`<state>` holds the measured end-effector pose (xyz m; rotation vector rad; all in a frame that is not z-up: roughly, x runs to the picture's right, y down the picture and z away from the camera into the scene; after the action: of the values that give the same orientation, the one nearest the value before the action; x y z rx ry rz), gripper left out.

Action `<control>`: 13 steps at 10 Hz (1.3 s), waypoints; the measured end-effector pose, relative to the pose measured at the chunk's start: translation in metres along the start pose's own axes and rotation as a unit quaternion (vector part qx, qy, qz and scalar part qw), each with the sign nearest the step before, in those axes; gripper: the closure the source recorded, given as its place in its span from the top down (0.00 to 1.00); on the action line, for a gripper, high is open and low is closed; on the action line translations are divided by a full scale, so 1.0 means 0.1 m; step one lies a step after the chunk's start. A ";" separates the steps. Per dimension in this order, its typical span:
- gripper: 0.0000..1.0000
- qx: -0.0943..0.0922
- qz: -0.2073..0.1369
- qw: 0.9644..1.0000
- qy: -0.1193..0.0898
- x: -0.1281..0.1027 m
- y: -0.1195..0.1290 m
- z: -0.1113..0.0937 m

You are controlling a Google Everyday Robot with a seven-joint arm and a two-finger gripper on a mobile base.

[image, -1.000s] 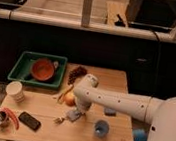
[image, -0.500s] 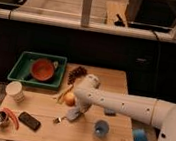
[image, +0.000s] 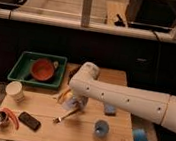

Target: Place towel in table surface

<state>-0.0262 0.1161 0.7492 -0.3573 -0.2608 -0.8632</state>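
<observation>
1. Gripper (image: 77, 105) sits low over the middle of the table (image: 70, 136), under the white arm (image: 122, 97); spread or closed, cannot tell.
2. Towel (image: 109, 109), seemingly the greyish cloth, is held up in the gripper.
3. Green tray (image: 19, 68) with red bowl (image: 43, 70) is at left-centre of the frame, and a blue cup (image: 101, 128) at lower right.
</observation>
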 end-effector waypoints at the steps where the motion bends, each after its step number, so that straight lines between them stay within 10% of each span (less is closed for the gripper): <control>1: 0.00 0.008 -0.001 1.000 0.014 0.01 -0.09 -0.15; 7: 0.00 0.023 -0.029 0.995 0.088 -0.04 -0.51 -0.98; 13: 0.00 -0.003 -0.013 0.994 0.107 0.12 -0.33 -0.75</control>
<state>-0.0384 0.0576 0.6918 -0.2656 -0.0643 -0.9201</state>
